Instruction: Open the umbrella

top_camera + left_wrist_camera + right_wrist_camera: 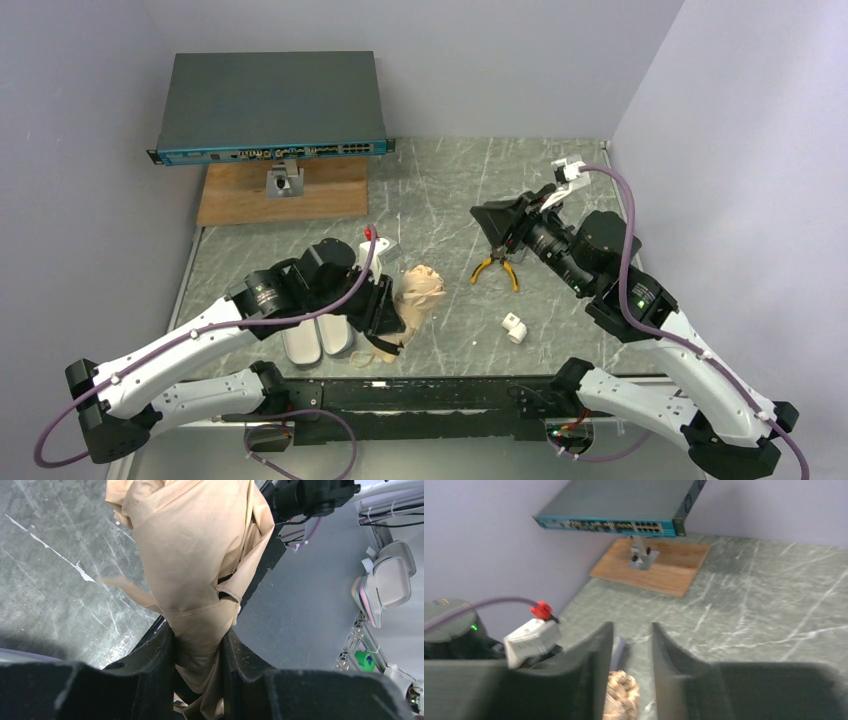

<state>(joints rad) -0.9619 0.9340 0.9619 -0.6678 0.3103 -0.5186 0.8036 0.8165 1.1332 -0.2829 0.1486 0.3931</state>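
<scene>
The umbrella [421, 290] is a folded cream-beige bundle held up above the table's front middle. My left gripper [388, 312] is shut on its near end. In the left wrist view the beige fabric [195, 545] bunches out from between the two black fingers, where the gripper [197, 636] pinches it; the handle and shaft are hidden. My right gripper [490, 228] hangs above the table to the right of the umbrella, apart from it. It is open and empty [631, 628], with the umbrella's crumpled tip [623, 695] showing below the gap.
Yellow-handled pliers [497, 268] and a small white fitting [515, 327] lie right of the umbrella. Two lavender-grey case shells [318, 340] lie under the left arm. A network switch [270, 105] stands on a wooden board [285, 190] at the back left.
</scene>
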